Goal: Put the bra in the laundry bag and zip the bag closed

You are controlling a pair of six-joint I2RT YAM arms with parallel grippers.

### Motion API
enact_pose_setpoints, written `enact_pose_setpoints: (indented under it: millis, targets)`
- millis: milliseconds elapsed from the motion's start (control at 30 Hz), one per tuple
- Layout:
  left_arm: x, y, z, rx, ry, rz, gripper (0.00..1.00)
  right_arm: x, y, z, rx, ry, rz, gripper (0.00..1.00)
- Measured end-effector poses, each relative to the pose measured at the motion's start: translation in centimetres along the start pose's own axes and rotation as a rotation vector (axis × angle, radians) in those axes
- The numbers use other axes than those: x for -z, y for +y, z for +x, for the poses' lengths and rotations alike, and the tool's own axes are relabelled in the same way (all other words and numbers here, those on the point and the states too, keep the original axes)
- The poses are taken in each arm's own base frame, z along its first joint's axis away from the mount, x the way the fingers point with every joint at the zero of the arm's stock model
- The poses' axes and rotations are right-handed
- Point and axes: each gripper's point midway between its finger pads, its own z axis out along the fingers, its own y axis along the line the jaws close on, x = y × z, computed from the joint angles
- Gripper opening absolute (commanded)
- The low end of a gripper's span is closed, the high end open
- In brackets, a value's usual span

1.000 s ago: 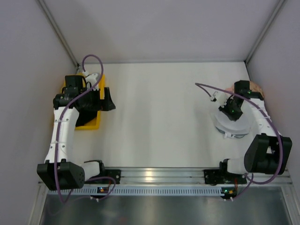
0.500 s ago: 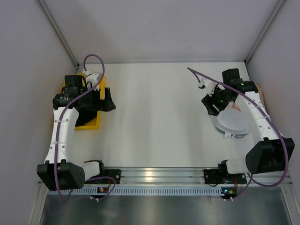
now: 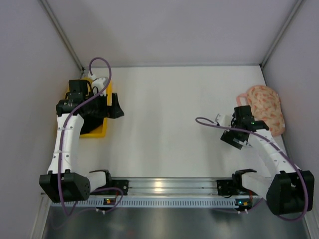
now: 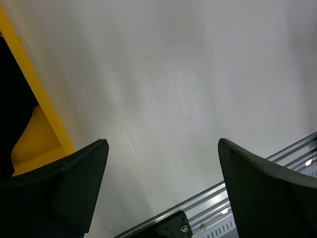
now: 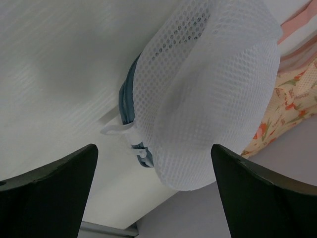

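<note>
Right gripper jaws wide, holding nothing; laundry bag upper right of frame (floral bra at right edge). Left gripper wide too, yellow tray lower left.

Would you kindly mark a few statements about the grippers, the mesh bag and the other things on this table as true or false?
1. The left gripper is open with nothing between its fingers. True.
2. The right gripper is clamped on the laundry bag. False: its fingers stand wide apart and the bag lies beyond them, ungripped.
3. A pink floral bra lies on the right side of the scene. True.
4. The yellow tray sits on the right, beside the floral bra. False: it is at the far left, by the left gripper.
5. The laundry bag shows a dark zipper rim along its edge. True.
</note>
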Motion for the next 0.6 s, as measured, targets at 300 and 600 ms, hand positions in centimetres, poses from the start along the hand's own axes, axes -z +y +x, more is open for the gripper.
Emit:
enact_pose_setpoints:
  millis: [300, 600]
  targets:
    - [-0.1, 0.2, 0.0, 0.002, 0.006, -0.006, 0.98, -3.4, -3.3, -0.5, 0.017, 0.016, 0.128, 0.42]
    - [-0.1, 0.4, 0.0, 0.001, 0.007, -0.019, 0.98, 0.1, -7.4, -5.3, -0.113, -0.141, 0.147, 0.0]
